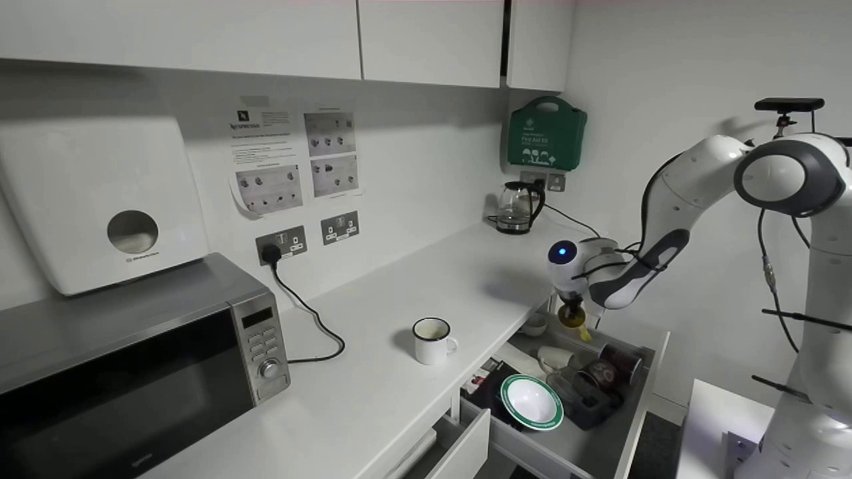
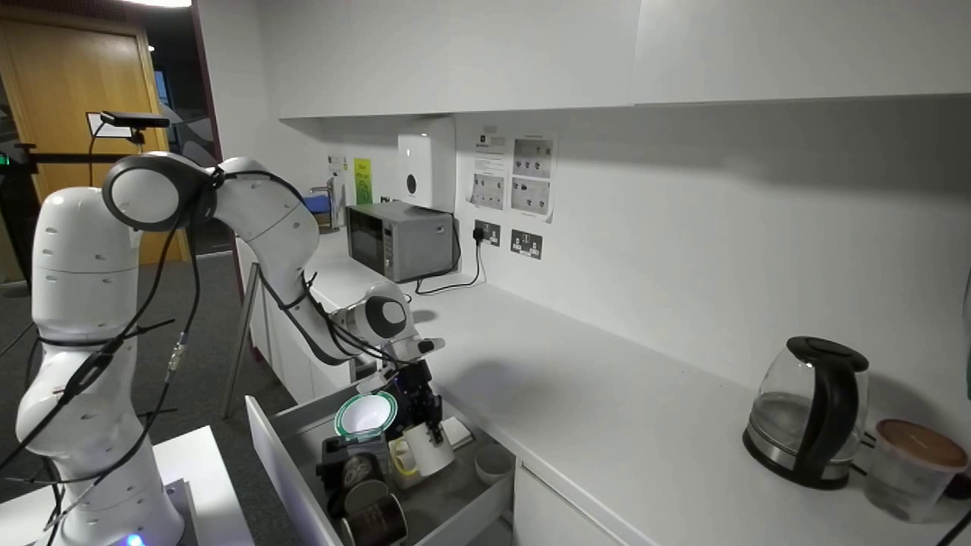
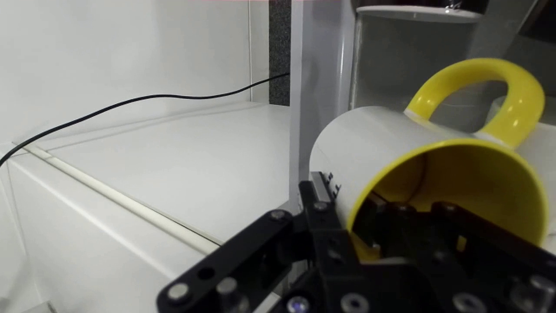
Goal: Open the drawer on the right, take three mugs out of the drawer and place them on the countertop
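Yellow-handled mug (image 3: pixel 438 167) white outside, yellow inside. Black-rimmed mug (image 1: pixel 431 350) white. Green-rimmed bowl (image 1: pixel 531 400) white.

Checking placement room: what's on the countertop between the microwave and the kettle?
An exterior view shows a dark-rimmed white mug standing there, plus, nearer the microwave, a black cable lying on the countertop.
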